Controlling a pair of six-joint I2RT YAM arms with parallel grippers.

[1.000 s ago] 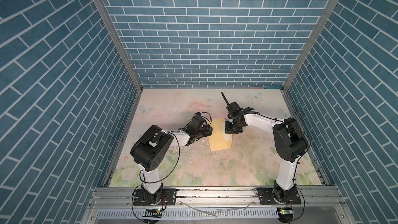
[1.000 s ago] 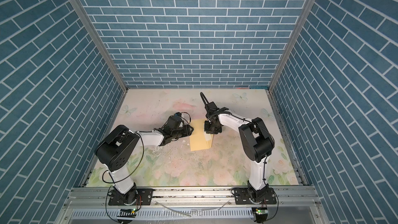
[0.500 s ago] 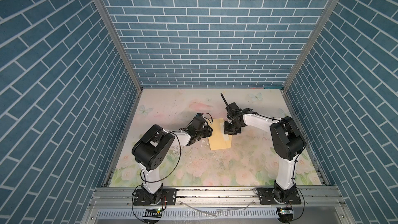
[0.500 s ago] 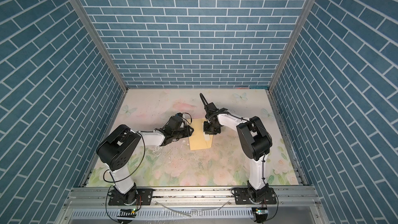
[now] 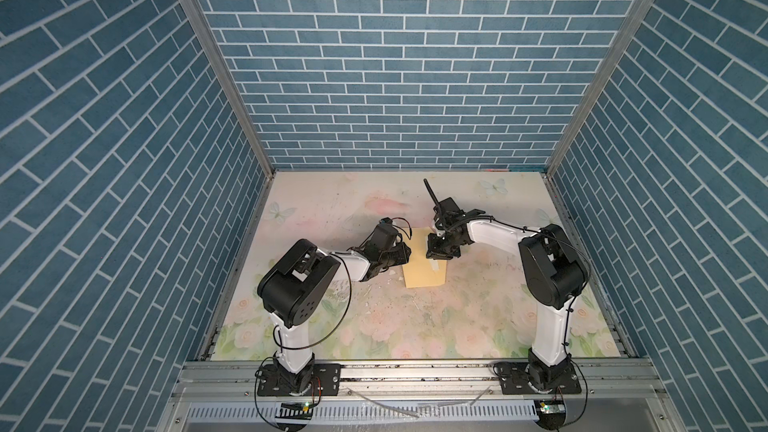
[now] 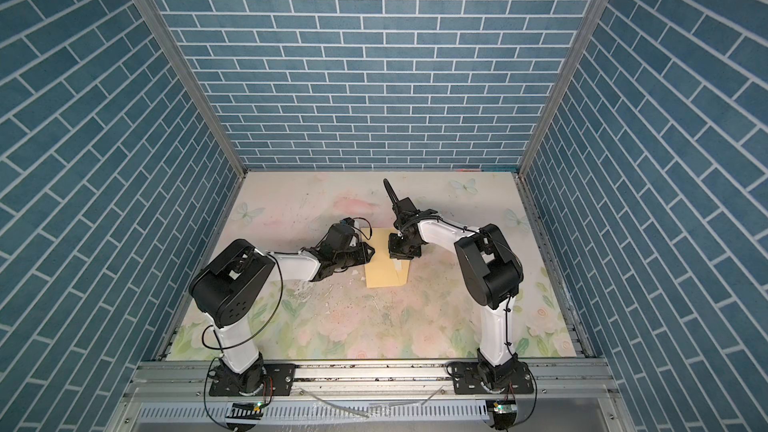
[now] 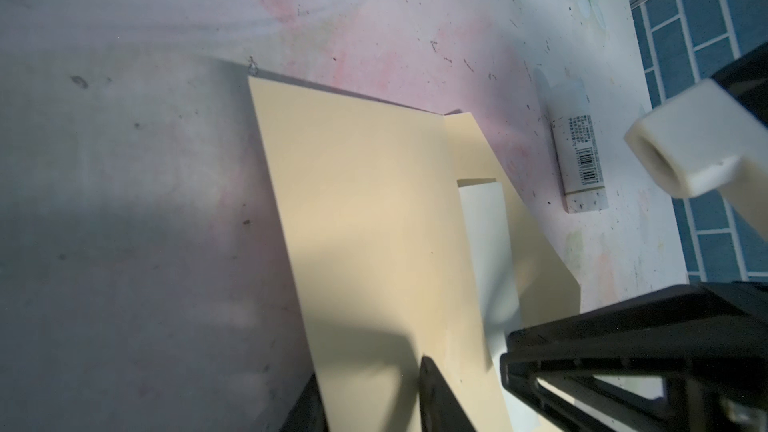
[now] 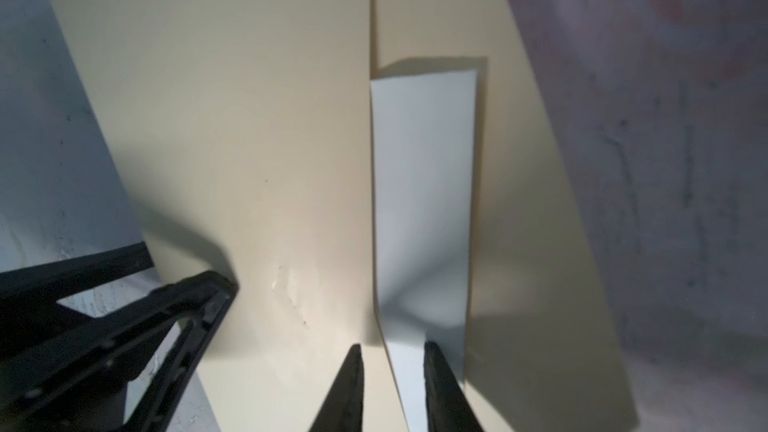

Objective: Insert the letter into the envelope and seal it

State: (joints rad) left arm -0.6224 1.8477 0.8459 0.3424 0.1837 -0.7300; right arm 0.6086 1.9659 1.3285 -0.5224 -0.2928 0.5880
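Left wrist view, unlike the right wrist view, shows one glue stick (image 7: 579, 160). One letter (image 8: 422, 201) sits partly inside one envelope (image 5: 424, 276). Left gripper (image 5: 404, 254) gapes astride the envelope's edge; right gripper (image 8: 392, 363) narrowly straddles the letter, grip unclear.

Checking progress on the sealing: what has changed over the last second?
The left tool crept right, up to the envelope's edge, narrowing its jaws. The right tool eased slightly left over the envelope's far end. The envelope shifted slightly toward the back. Nothing was visibly taken hold of or let go.
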